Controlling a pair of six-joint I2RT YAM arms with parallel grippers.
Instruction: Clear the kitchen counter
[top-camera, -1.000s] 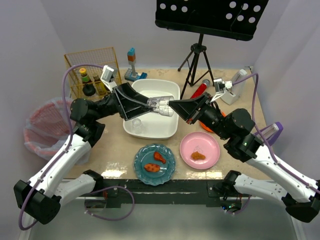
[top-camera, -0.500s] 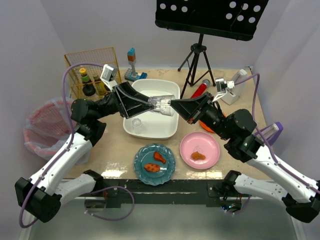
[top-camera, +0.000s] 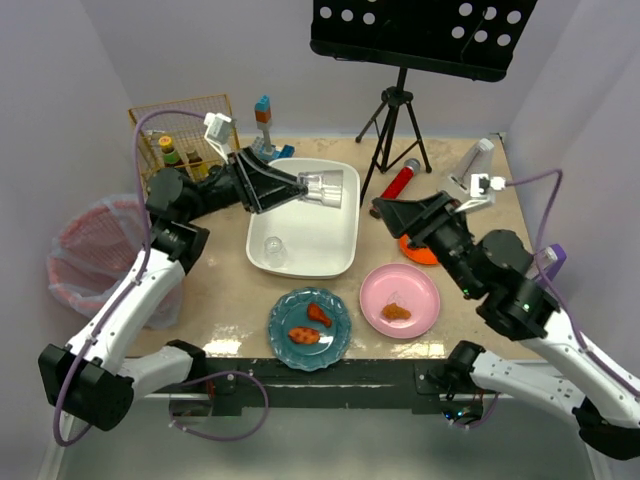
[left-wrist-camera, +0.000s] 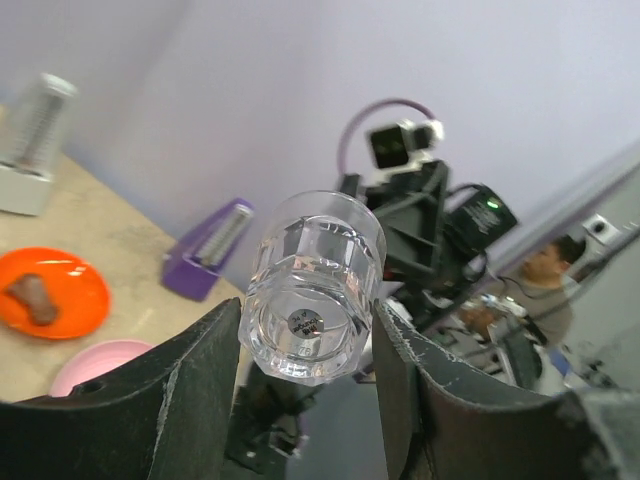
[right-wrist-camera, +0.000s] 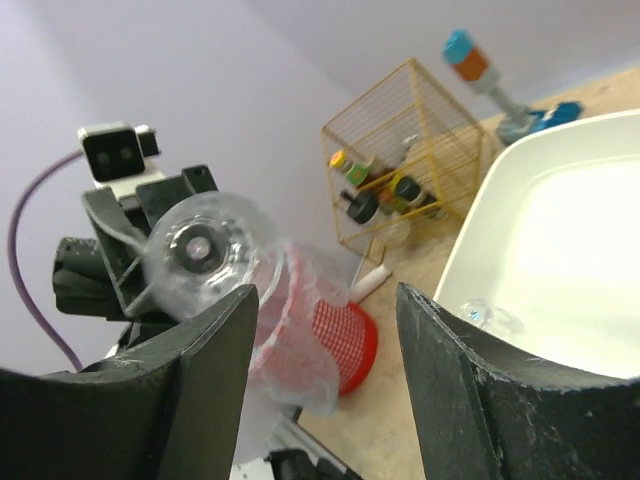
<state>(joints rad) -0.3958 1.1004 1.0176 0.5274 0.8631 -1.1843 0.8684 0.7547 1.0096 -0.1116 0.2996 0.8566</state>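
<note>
The counter (top-camera: 228, 292) has bare room along its left edge, beside the white tub (top-camera: 315, 240) at its middle. I count three plates. The blue one (top-camera: 341, 345) and the pink one (top-camera: 426, 284) lie close to the near edge. The orange one (top-camera: 412, 251) is partly hidden behind my right arm, but my left wrist view shows it holds a brown piece of food. There are two clear glasses: one (top-camera: 273, 247) sits in the tub's near-left corner, and the left tool (top-camera: 298, 187) pinches the other (top-camera: 326, 187) above the tub's far end. The right tool (top-camera: 383, 208) hangs spread and empty, just right of the tub.

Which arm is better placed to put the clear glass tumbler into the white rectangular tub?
Left. The left claw grips the clear glass tumbler above the white rectangular tub; the right claw is open, empty.
</note>
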